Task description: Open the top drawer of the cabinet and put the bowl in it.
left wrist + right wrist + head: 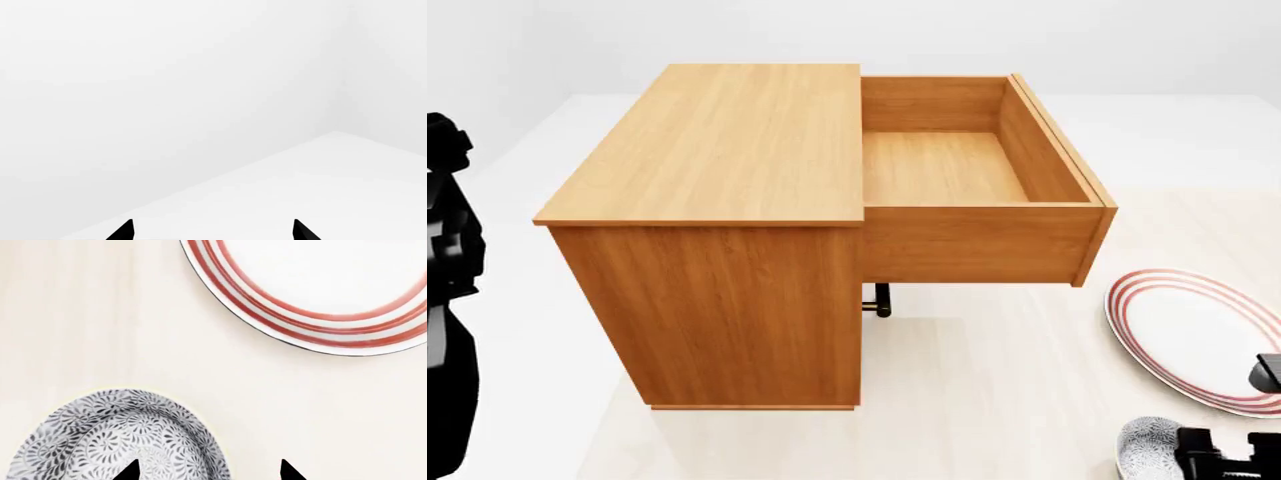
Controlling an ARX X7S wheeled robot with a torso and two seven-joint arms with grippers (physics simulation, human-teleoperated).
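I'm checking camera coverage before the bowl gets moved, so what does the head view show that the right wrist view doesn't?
Only the head view shows the cabinet, its top drawer pulled open and empty, and a lower handle. Only the right wrist view shows the right gripper jaws open, one tip over the bowl's inside. Both show the bowl and the red-ringed plate lying apart on the pale tabletop.

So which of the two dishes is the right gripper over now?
The speckled blue-grey bowl: the right gripper straddles its rim, one fingertip over it. The red-ringed plate lies apart, farther off.
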